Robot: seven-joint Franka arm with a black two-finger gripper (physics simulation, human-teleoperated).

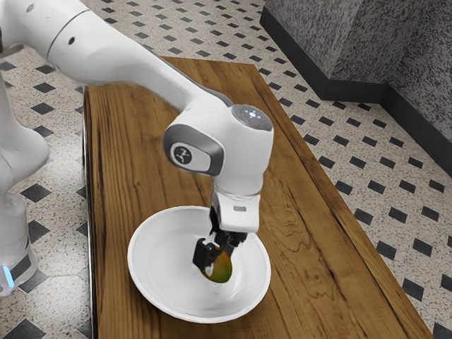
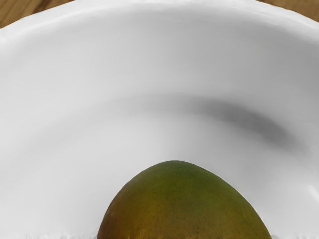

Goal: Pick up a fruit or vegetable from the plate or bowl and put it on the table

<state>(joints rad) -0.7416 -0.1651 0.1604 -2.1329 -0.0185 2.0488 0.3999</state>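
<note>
The black gripper [image 1: 217,247] reaches down inside the white bowl [image 1: 159,286], right at a green and orange mango [image 1: 222,270]. Its hold on the fruit cannot be made out. The gripper partly hides the mango's upper part. In the wrist view, the rounded end of the mango [image 2: 182,206] lies just under the hand, with the bowl's pale inner wall [image 2: 149,59] curving around it. Whether the mango touches the bowl's bottom is unclear.
The bowl stands on a long brown wooden table [image 1: 307,282], whose surface extends around it. The table's long edge runs beyond the bowl toward the exterior view's right. A tiled floor [image 1: 353,173] and dark-based grey walls lie past it.
</note>
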